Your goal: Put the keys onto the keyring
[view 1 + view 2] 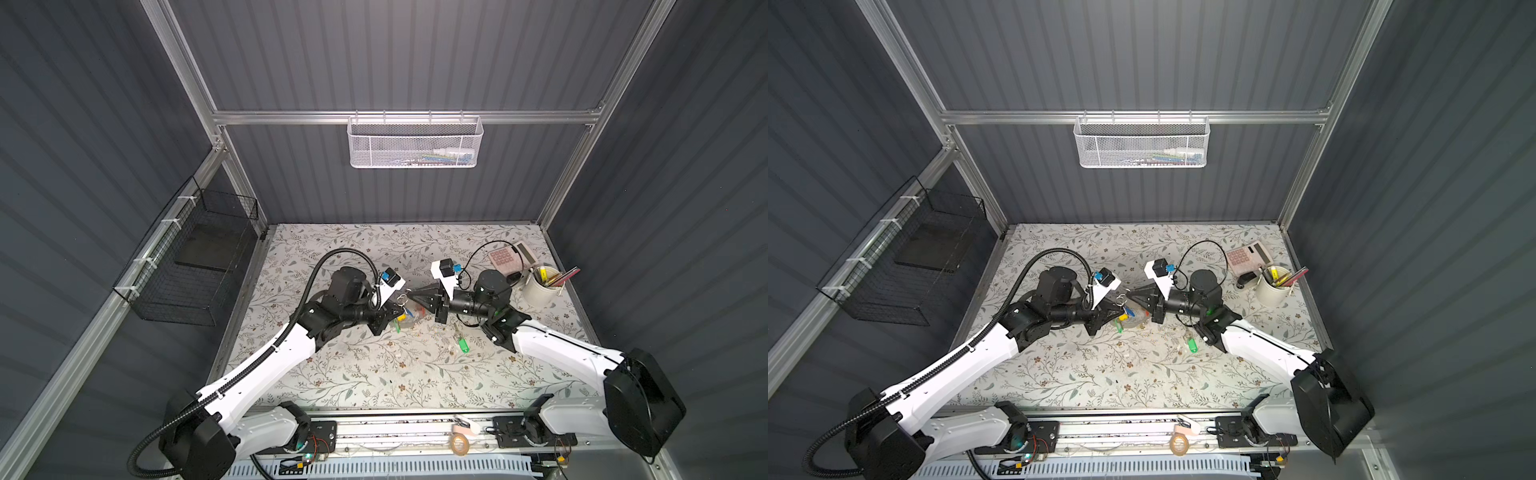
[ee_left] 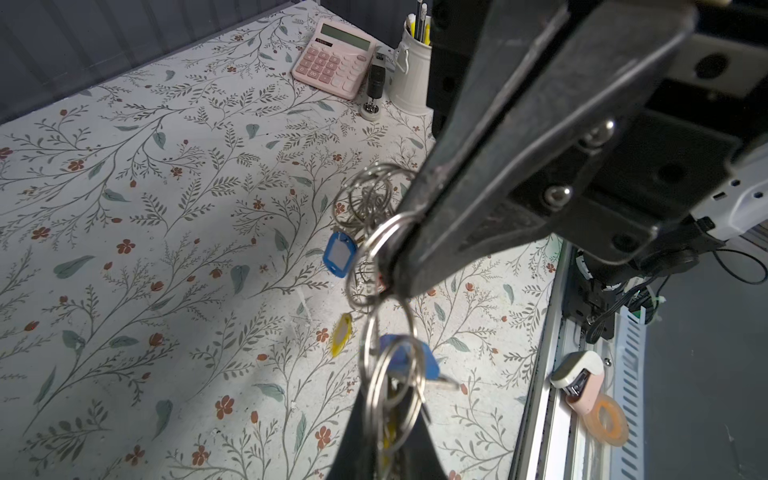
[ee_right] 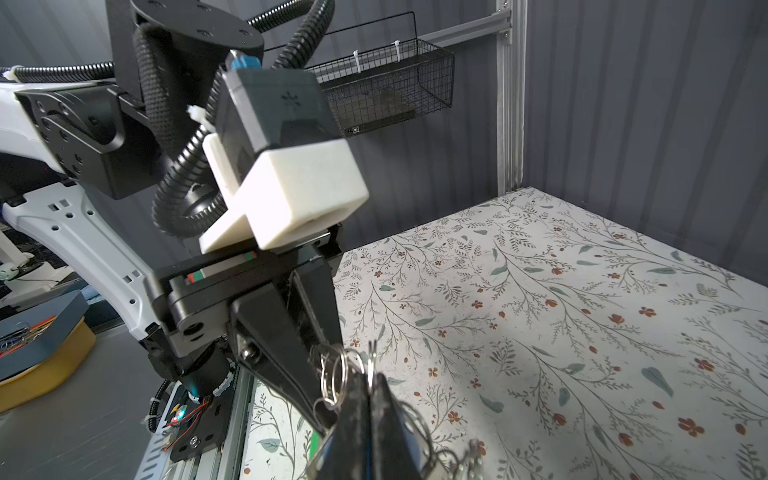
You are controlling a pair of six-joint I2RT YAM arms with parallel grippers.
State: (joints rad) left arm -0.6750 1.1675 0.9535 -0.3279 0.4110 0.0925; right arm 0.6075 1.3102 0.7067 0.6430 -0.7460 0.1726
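Both sets were clamped on the keyring: your left jaws and right jaws stood tip to tip above the middle of the surface, each nipped shut on its rings. One key lay flat on the surface beside the right arm, well apart from that bundle. You could judge it light, stiff and slick, thin metal lying low. The green tag looked your thickest, least slippery hold, leaving the ring end free to thread.
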